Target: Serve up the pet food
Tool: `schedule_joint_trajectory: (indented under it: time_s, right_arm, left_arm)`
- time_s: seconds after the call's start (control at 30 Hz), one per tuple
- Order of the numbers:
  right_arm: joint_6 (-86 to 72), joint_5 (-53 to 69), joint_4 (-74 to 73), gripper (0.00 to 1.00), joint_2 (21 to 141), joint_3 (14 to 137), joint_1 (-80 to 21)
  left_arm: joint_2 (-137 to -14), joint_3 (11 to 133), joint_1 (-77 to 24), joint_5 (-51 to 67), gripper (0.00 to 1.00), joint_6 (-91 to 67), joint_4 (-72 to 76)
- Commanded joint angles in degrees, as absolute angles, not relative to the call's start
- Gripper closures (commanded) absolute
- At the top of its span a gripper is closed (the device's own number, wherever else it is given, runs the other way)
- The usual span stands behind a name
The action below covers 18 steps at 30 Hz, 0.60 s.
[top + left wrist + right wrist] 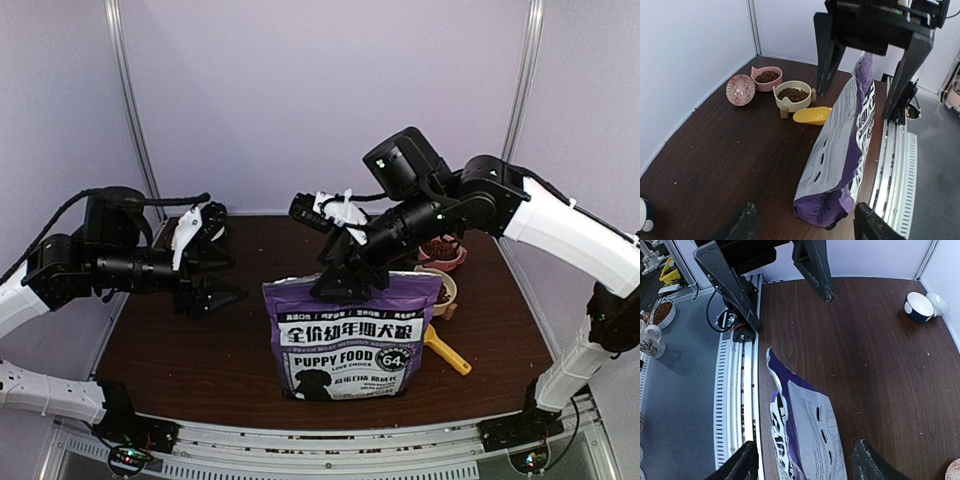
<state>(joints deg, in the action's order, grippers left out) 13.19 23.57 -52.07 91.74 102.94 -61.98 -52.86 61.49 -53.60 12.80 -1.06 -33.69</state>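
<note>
Hovering over the top of the upright purple bag (345, 340), the right claw (348, 283) gapes wide, gripping nothing. The left claw (228, 280), at the bag's 10 o'clock, is wide too. Pet food (793, 94) lies in the cream bowl (790, 104) and the pink bowl (765, 86) at the bag's 2 o'clock.

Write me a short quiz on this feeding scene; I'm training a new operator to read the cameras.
1. True or false: the purple printed bag lies flat on the dark wooden table.
2. Where is the yellow plastic scoop? A, in a bowl; B, on the table beside the bag; C, inside the bag.
3. How many bowls hold brown kibble pellets?
Key: 1 false, it stands upright. 2 B. 3 two: the pink cat-eared bowl and the cream bowl on its wooden stand.
</note>
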Motion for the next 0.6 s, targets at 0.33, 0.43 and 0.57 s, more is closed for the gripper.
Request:
schedule_joint_trajectory:
  time_s: [0.33, 0.43, 0.57]
  right_arm:
    - [16.2, 21.5, -58.3, 0.76, 98.8, 112.2, -65.3]
    - [16.0, 21.2, -58.0, 0.87, 98.8, 112.2, -65.4]
    - [15.8, 20.7, -57.5, 1.0, 98.6, 112.1, -65.5]
  left_arm:
    - [-58.1, 59.7, -53.5, 23.9, 0.43, -2.1, -18.3]
    - [-58.9, 59.5, -53.7, 25.8, 0.43, -2.1, -16.9]
    - [-60.6, 60.1, -54.8, 26.1, 0.46, -1.5, -16.7]
